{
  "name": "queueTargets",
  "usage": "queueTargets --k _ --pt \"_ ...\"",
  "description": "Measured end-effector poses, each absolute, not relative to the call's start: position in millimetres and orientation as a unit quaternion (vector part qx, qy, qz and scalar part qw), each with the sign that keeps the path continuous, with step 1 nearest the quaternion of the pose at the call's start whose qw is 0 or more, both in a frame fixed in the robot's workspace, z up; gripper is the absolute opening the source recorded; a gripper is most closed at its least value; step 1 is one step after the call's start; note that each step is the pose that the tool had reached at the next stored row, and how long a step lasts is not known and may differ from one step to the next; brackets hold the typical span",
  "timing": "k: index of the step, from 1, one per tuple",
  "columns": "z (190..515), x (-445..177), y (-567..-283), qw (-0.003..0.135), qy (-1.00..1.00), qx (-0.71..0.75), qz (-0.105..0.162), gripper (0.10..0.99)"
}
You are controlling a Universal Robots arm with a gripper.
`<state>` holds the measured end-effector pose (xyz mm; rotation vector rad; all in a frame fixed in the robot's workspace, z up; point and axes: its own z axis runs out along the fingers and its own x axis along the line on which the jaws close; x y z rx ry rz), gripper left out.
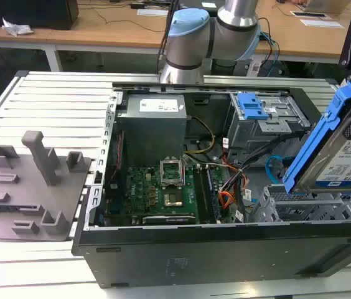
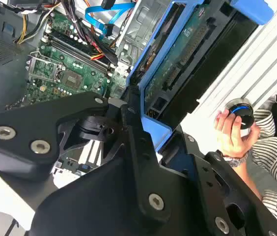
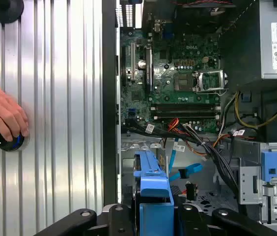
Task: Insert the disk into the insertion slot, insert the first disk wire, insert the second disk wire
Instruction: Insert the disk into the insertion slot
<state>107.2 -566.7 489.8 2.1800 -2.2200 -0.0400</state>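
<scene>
The disk (image 1: 345,159), a silver drive with a white label in a bright blue carrier, hangs tilted over the case's front corner at the exterior view's right. My gripper (image 3: 153,212) is shut on the carrier's end, with black fingers on both sides of the blue frame. In the second wrist view the gripper (image 2: 155,135) clamps the disk (image 2: 187,54), whose green circuit side shows. The insertion slot (image 1: 306,208), a grey perforated cage, sits just below the disk and apart from it. A blue flat cable (image 1: 275,165) and an orange-black wire bundle (image 1: 228,196) lie loose beside the slot.
The open computer case holds a motherboard (image 1: 157,190), a grey power supply (image 1: 154,124) and a taller cage with a blue latch (image 1: 253,106). A grey fixture plate (image 1: 26,187) lies on the slatted table. A person's hand (image 3: 3,115) rests on a round knob (image 3: 6,140).
</scene>
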Motion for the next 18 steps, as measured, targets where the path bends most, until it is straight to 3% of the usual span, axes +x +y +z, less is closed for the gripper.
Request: queueTargets --k 18 --pt "471 107 -567 0.015 -0.713 0.701 -0.013 0.369"
